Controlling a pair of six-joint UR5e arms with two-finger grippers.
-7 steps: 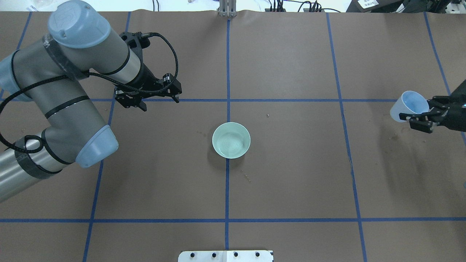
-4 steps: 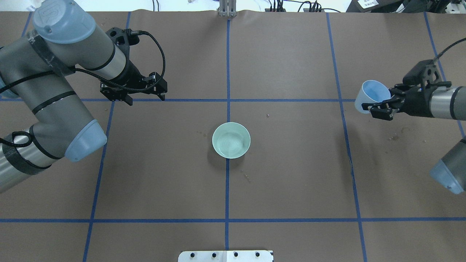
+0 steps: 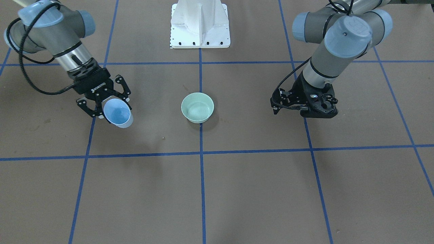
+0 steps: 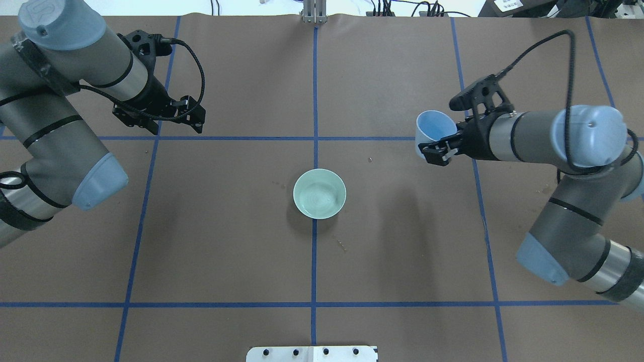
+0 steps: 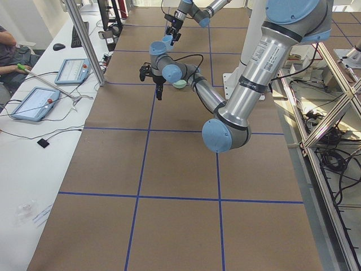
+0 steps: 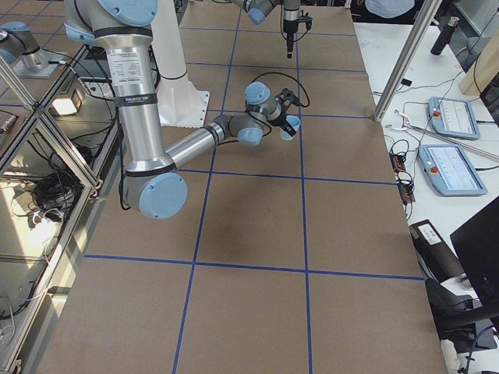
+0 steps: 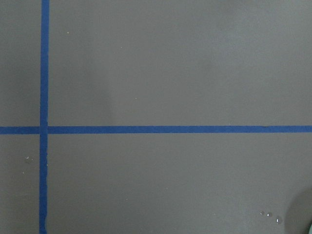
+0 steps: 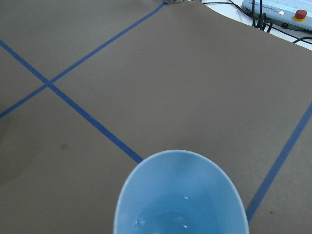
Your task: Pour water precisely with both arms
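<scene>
My right gripper (image 4: 438,147) is shut on a light blue cup (image 4: 433,126), held tilted above the table to the right of a pale green bowl (image 4: 298,186). In the front view the cup (image 3: 117,113) is left of the bowl (image 3: 196,118). Water shows as small white glints in the cup's bottom (image 8: 185,214), and as a faint sheen in the bowl. My left gripper (image 4: 178,123) is open and empty. It points down at bare table, far left of and beyond the bowl, and also shows in the front view (image 3: 301,108).
Brown paper with blue tape lines covers the table. The white pedestal (image 3: 200,23) stands at the robot's edge. A few water drops (image 7: 270,217) lie on the paper. Tablets and a metal post (image 6: 398,66) stand along the operators' side.
My right arm has carried the cup left, from the table's right edge toward the bowl. My left arm has drawn back to the left and farther from the bowl, gripper still empty.
</scene>
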